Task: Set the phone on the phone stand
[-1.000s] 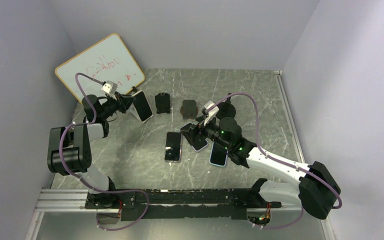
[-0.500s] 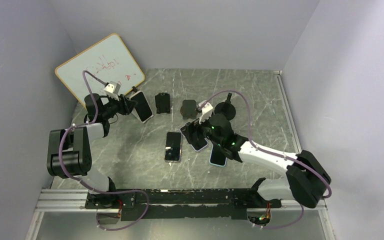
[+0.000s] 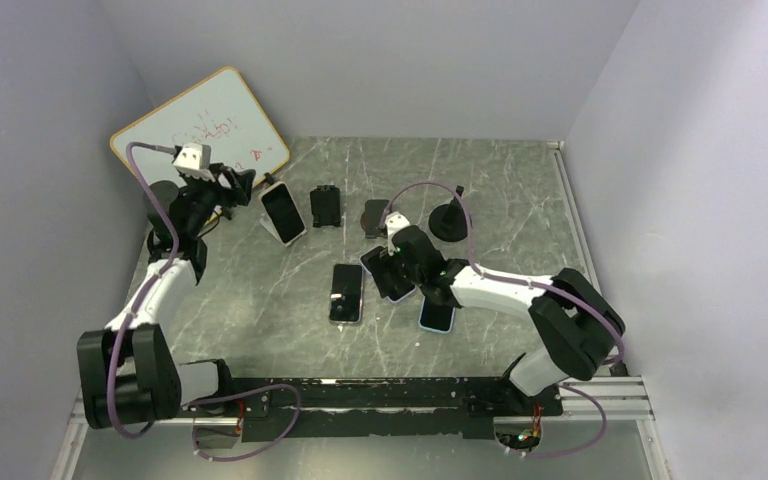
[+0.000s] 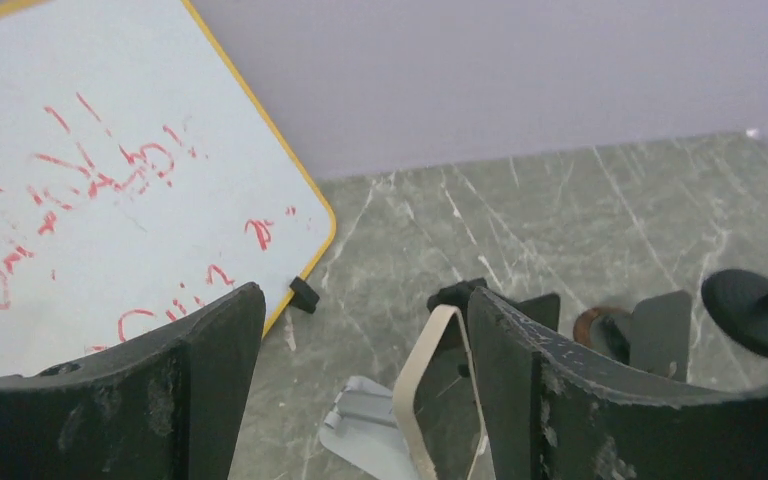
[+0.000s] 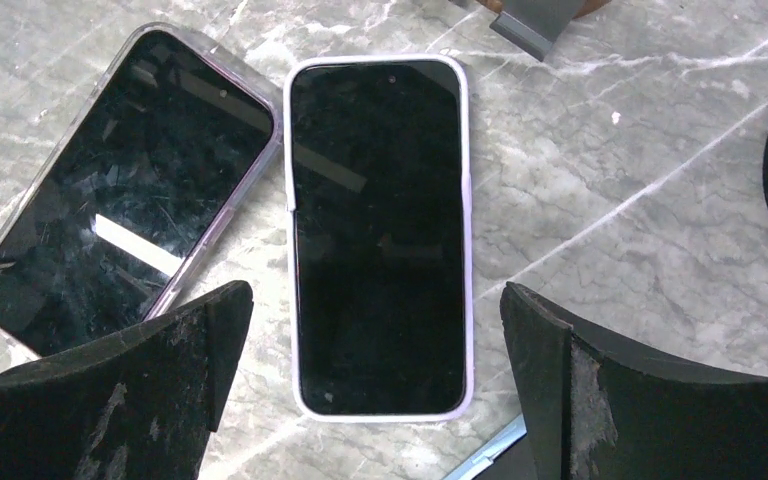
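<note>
A phone [image 3: 283, 212] in a pale case leans upright on a light grey phone stand [image 4: 372, 432] near the whiteboard. In the left wrist view its edge [image 4: 438, 390] stands just inside the right finger [image 4: 550, 390]. My left gripper [image 3: 241, 187] [image 4: 360, 335] is open, a little up and left of that phone, with nothing held. My right gripper [image 3: 392, 270] [image 5: 375, 330] hangs open over a lilac-cased phone [image 5: 378, 235] lying flat, a finger on each side and apart from it.
A clear-cased phone [image 3: 347, 292] [image 5: 125, 190] and a blue-cased phone [image 3: 438, 313] lie flat beside the lilac one. A black stand [image 3: 325, 205], a brown round stand [image 3: 377, 216] and a round-based black stand [image 3: 449, 221] sit further back. The whiteboard [image 3: 200, 135] leans at back left.
My left gripper opened, let go of the phone on the grey stand and drew back up and left. The right arm came down over the lilac phone, still open.
</note>
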### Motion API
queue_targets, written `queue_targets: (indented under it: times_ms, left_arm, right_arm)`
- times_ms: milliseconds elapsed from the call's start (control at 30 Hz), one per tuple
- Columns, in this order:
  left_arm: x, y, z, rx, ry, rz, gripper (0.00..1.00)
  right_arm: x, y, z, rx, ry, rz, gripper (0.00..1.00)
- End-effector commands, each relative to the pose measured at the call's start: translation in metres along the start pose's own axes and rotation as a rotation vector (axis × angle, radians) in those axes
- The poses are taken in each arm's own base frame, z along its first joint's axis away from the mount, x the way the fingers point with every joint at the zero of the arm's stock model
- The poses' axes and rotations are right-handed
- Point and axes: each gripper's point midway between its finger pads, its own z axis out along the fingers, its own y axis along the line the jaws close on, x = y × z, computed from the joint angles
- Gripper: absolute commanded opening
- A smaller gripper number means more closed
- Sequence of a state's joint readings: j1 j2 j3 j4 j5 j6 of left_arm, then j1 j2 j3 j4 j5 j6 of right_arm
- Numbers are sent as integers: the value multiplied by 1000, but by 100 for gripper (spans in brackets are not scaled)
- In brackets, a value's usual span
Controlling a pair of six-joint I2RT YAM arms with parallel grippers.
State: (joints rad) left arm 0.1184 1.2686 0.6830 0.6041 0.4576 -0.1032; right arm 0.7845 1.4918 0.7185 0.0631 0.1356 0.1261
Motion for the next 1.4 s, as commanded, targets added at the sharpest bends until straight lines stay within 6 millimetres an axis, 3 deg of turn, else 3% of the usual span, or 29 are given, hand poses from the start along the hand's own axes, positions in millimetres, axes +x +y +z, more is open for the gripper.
queue_targets:
  times_ms: [0, 100, 233, 433, 533, 600, 867, 1267, 1367]
  left_arm:
    - [-34, -20, -8, -29, -52, -27, 79]
    - [-37, -55, -10, 23, -23, -37, 80]
    - [-30, -86, -19, 104, 18, -116, 79]
    - [-8, -110, -32, 102, 71, -163, 82]
    - [7, -126, -32, 130, 123, -202, 93]
    - [15, -135, -33, 140, 142, -232, 94]
    - [60, -146, -25, 106, 229, -312, 92]
    - [106, -176, -15, 130, 309, -305, 89]
    - [114, -186, -11, 137, 326, -293, 89]
  right_arm:
    - [-2, -2, 6, 8, 43, -18, 100]
    - [5, -6, 9, 31, 78, -30, 100]
    - [12, -11, 15, 62, 120, -44, 100]
    - [19, -10, 20, 57, 157, -65, 100]
    - [20, -6, 20, 37, 161, -53, 100]
    - [22, -5, 20, 30, 170, -46, 100]
    - [28, 7, 19, 1, 182, -52, 100]
    - [39, 7, 26, 31, 247, -70, 95]
    - [41, 5, 27, 45, 261, -71, 90]
